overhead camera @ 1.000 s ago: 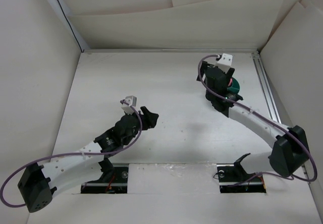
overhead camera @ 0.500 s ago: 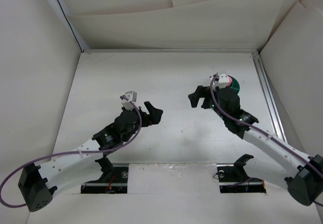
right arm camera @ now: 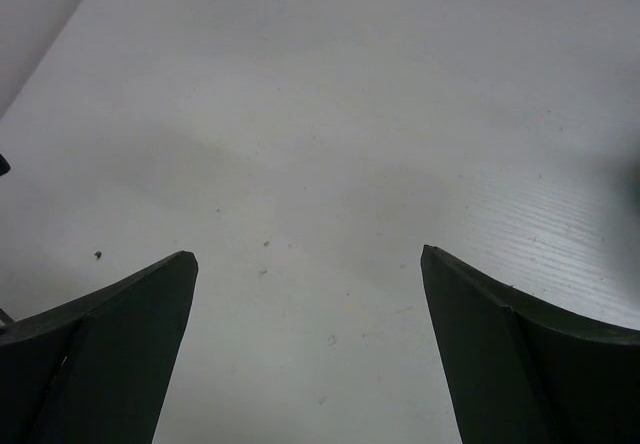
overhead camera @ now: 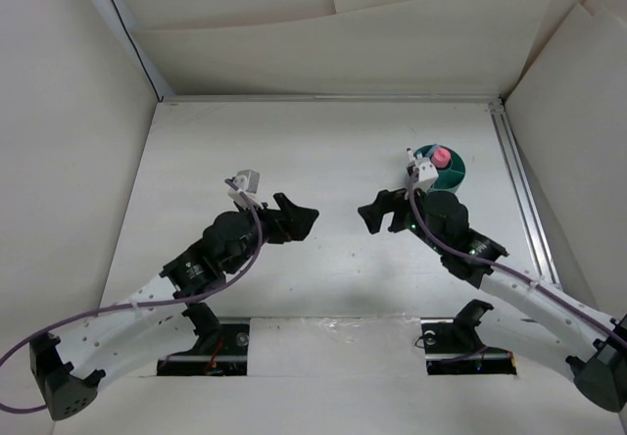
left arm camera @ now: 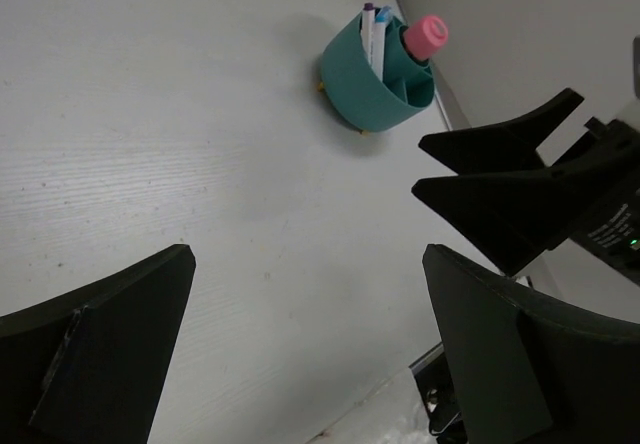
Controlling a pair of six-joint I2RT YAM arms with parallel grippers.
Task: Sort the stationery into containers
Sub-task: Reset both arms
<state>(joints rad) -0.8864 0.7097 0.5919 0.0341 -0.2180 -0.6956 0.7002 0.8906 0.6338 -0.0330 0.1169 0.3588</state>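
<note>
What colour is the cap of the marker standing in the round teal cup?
Pink cap, clearest in the left wrist view.

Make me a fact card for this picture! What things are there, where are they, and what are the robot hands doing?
Container: teal cup, at the far right of the table
Inside it: pink-capped marker and thin white pens, standing up
Left gripper: open, holding nothing, over bare table
Right gripper: open, holding nothing, not touching the cup
Grippers: pointing toward each other mid-table

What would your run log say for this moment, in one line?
left gripper open, empty | right gripper open, empty | teal cup upright, holds pink-capped marker and white pens
</note>
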